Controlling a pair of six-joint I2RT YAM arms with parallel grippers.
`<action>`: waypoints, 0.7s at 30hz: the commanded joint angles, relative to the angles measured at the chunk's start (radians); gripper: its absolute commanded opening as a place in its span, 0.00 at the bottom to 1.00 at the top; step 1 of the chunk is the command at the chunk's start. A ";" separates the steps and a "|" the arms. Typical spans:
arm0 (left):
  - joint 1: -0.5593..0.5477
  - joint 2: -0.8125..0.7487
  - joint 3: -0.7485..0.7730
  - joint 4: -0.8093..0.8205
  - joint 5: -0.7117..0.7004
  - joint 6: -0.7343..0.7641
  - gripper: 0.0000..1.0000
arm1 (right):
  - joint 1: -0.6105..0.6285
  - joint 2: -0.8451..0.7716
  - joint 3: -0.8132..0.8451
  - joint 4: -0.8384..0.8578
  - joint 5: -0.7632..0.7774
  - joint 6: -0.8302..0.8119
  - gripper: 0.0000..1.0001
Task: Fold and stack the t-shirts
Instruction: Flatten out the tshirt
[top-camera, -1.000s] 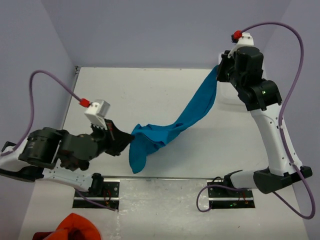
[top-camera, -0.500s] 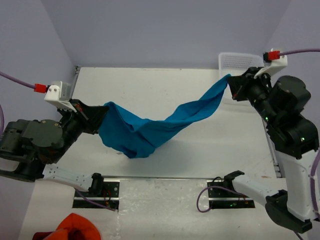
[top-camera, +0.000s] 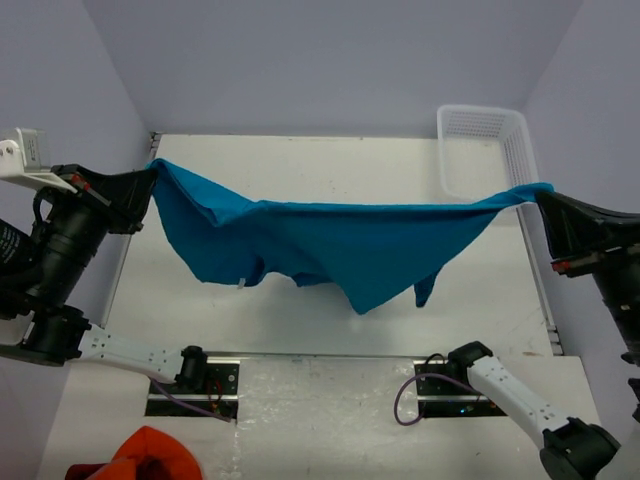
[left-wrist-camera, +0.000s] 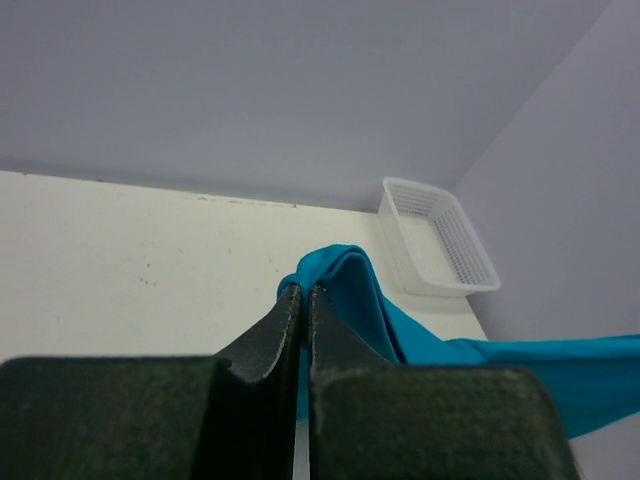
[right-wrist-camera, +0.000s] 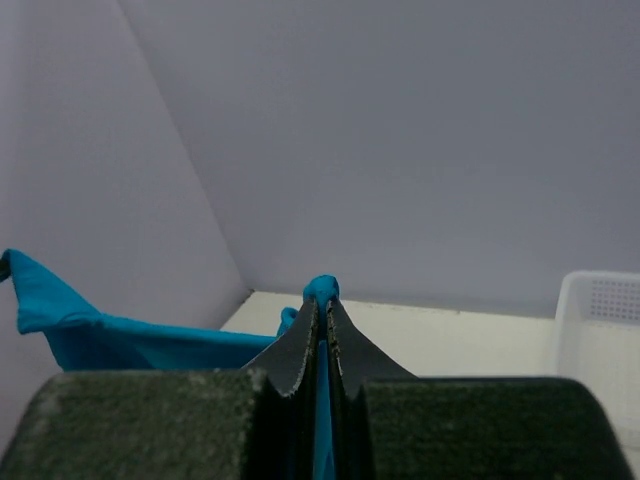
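Teal t-shirt (top-camera: 330, 240), corners inside left and right jaws

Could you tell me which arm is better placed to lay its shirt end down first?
Probably left: the left claw grips the shirt at the table's bare edge, while the right claw holds it beside the basket.

Right claw (right-wrist-camera: 322, 306) clamped tight on teal t-shirt (right-wrist-camera: 130, 342); a small fold pokes above the tips; cloth stretches off left of the claw; white basket (right-wrist-camera: 598, 322) to its right; pale table (right-wrist-camera: 455, 345) beyond.
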 joint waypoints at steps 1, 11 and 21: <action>-0.002 0.001 -0.029 0.067 -0.104 0.078 0.00 | 0.003 0.088 -0.112 -0.057 0.023 0.022 0.00; -0.002 -0.064 -0.018 -0.023 -0.084 0.004 0.00 | 0.005 0.051 -0.105 0.016 -0.065 -0.001 0.00; -0.004 -0.065 -0.078 -0.005 -0.127 0.030 0.00 | 0.005 0.033 -0.354 0.026 -0.106 0.058 0.00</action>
